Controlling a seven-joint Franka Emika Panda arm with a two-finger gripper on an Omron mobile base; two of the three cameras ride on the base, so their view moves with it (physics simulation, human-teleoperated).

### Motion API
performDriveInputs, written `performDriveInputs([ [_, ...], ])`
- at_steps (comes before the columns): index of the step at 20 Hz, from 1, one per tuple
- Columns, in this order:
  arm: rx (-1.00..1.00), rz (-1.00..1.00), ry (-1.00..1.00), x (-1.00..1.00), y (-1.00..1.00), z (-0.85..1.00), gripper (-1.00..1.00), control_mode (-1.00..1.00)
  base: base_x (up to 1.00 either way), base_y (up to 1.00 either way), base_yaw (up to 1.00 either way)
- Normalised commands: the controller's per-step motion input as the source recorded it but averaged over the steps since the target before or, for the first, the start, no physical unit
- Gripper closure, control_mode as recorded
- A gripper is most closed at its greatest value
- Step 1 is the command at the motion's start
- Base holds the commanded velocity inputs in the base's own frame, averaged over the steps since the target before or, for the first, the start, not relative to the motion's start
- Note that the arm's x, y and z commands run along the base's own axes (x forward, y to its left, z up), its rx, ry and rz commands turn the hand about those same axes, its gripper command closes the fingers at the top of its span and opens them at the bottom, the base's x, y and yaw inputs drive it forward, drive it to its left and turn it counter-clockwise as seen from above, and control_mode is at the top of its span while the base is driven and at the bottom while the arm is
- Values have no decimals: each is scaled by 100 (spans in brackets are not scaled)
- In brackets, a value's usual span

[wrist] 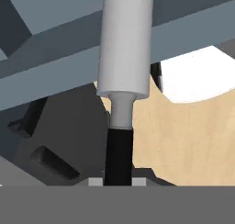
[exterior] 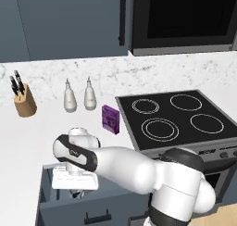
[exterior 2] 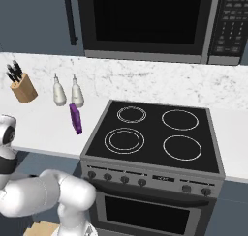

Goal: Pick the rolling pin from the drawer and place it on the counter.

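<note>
so end effector (exterior: 77, 192) sits above the open drawer (exterior: 69, 210), clamped on rolling pin (wrist: 125, 44) by its black handle; already lifted over drawer front, now onto surface (exterior: 28, 137).

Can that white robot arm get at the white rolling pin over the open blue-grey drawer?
Probably yes: the gripper sits over the open blue-grey drawer, and the white rolling pin's black handle runs down between its fingertips, with nothing in between.

I see open white counter (exterior: 28, 137) left of the purple box (exterior: 110, 119). Behind that box stand two white bottles (exterior: 79, 96); further left stands a knife block (exterior: 24, 101).
</note>
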Motion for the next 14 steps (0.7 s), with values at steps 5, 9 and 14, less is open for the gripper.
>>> performDriveInputs([
  [5, -6, -11, 4, -72, 0, 76, 100, -100, 0, 0, 0],
  [9, -16, -15, -3, -58, -3, 100, 100, -100, 0, 0, 0],
  [14, -26, -11, -21, -31, -26, 93, 100, -100, 0, 0, 0],
])
